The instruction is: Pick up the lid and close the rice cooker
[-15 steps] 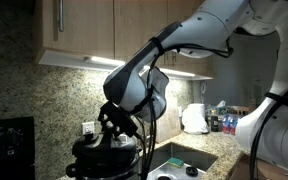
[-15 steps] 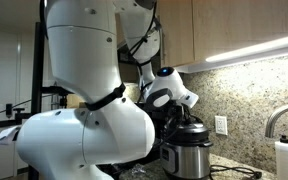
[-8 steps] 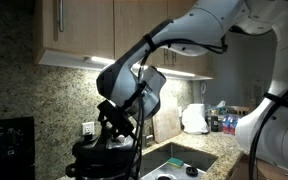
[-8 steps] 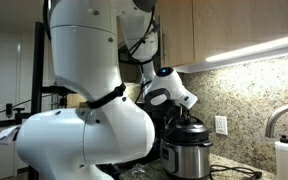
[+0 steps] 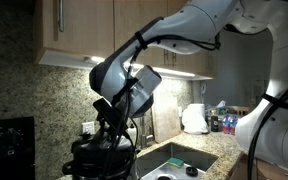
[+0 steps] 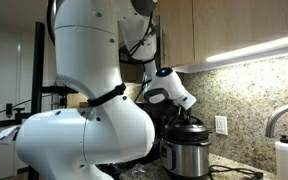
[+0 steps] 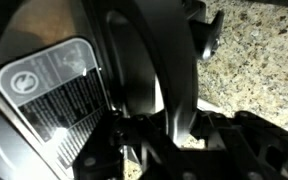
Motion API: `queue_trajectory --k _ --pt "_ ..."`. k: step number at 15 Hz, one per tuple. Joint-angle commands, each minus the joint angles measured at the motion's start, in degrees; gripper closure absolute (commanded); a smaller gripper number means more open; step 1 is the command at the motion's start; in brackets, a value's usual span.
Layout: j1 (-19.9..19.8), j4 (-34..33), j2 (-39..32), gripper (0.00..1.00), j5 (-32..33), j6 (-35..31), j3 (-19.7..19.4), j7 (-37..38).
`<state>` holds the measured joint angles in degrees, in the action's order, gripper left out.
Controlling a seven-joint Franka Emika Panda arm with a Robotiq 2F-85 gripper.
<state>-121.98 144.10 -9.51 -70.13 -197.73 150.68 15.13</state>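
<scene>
Above the rice cooker (image 6: 188, 160), the gripper (image 5: 111, 132), jaws shut, could nudge the lid (image 6: 189, 131) and leave it askew on the rim.

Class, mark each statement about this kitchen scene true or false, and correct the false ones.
1. The gripper is over the rice cooker. True.
2. The wall cabinets are painted blue. False: they are wood-coloured.
3. A light strip glows under the cabinets. True.
4. The gripper is wide open. False: it is shut.
5. The wall behind the cooker is plain white tile. False: it is a speckled stone backsplash.
</scene>
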Motion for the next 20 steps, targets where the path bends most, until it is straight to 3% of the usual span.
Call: queue_trajectory --k 1,4,7,20 --pt "-2.2 -6.5 7.6 0.99 -4.3 -1.1 0.0 0.4" --pt "-2.8 -8.5 9.1 0.99 -7.2 -1.1 0.2 -1.4" --pt "-2.6 -9.6 7.7 0.99 -5.5 -1.2 0.1 -3.6" --pt "3.3 -3.6 -0.1 0.99 -2.1 -0.5 -0.6 -15.1"
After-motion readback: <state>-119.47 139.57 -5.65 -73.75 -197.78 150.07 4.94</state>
